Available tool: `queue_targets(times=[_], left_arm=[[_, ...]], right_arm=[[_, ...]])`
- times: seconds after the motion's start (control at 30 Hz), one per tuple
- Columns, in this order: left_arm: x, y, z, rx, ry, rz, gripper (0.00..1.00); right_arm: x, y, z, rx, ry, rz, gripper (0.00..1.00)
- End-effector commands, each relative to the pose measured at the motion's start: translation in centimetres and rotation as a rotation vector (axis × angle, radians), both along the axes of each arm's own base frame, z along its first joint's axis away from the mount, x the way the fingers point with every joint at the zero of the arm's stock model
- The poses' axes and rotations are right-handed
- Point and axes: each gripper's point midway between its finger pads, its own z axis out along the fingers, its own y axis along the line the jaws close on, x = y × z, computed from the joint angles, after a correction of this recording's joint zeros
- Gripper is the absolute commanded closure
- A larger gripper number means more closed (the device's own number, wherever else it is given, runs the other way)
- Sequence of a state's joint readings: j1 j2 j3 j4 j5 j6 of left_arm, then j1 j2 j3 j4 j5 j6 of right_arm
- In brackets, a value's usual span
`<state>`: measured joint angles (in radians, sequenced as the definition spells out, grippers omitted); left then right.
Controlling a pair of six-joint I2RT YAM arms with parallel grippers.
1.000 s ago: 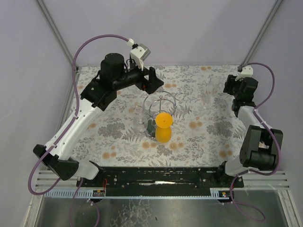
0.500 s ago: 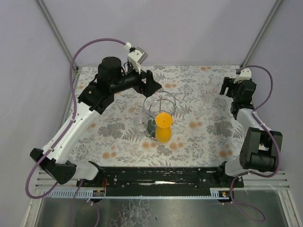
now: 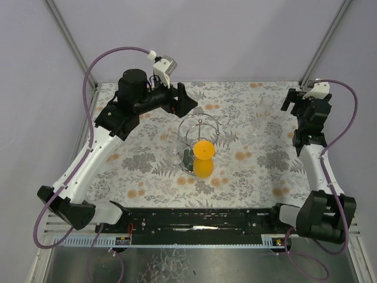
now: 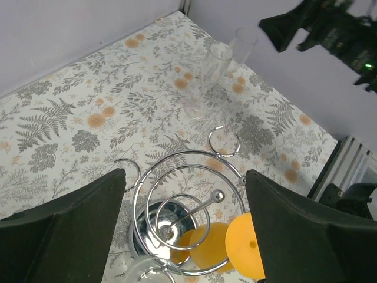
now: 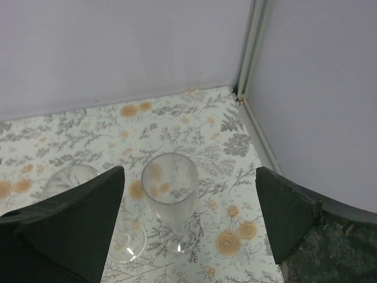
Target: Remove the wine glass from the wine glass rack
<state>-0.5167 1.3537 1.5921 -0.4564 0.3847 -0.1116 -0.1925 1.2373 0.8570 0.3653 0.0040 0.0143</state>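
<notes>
Withdrawal from the one wine glass rack (image 3: 199, 137), at the centre of the overhead view, is judged to be in hand. The left gripper (image 4: 185, 172) is held above it, fingers spread wide and empty. One orange wine glass (image 3: 204, 158) is hung there, with what seems one clear glass (image 3: 174, 147) at its left. Next, a further drawing back of both arms would be called for. Two standing glasses (image 5: 171, 191) are seen at right, before the right gripper (image 5: 189, 171), likewise spread and empty.

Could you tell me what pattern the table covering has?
The table covering shows grey ferns and orange flowers; left wrist view.
</notes>
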Motion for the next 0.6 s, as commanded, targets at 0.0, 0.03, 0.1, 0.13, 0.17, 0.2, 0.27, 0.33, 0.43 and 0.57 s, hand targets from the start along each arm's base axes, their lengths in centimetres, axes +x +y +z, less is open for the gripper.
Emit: queue_targets(times=[0.0,0.03,0.1,0.13,0.17,0.2,0.27,0.33,0.43,0.57], left_arm=[[1.1,2.2,3.1,-0.118,-0.008,0.105,0.19],[1.3,3.0,3.1,-0.146,0.022,0.131,0.2],[1.6,4.7,2.7,-0.212,0.09,0.192,0.25],[1.5,5.4,2.4,-0.245,0.124,0.214,0.26],[1.3,6.1,1.7,-0.267,0.156,0.231,0.27],[1.0,6.6,1.3,-0.288,0.178,0.245,0.27],[0.4,7.5,0.9,-0.323,0.218,0.259,0.27],[0.0,8.2,0.3,-0.366,0.288,0.275,0.27],[-0.5,9.3,-1.5,-0.454,0.418,0.285,0.27],[-1.4,10.3,-4.6,-0.565,0.581,0.281,0.29]], right_arm=[[-2.6,-1.0,8.8,0.018,-0.153,-0.104,0.01],[-3.2,-0.9,9.8,0.033,-0.158,-0.108,0.01],[-4.4,-0.4,11.1,0.076,-0.139,-0.104,0.01],[-5.1,-0.1,11.7,0.106,-0.121,-0.103,0.01],[-5.7,0.4,12.2,0.13,-0.095,-0.093,0.01],[-6.3,0.9,12.7,0.152,-0.067,-0.079,0.0],[-7.4,2.0,13.4,0.199,-0.013,-0.046,0.01],[-8.4,3.2,14.5,0.237,0.019,0.0,0.02],[-9.4,4.5,14.7,0.272,0.065,0.051,0.03],[-10.2,4.8,15.3,0.263,0.071,0.06,0.03]])
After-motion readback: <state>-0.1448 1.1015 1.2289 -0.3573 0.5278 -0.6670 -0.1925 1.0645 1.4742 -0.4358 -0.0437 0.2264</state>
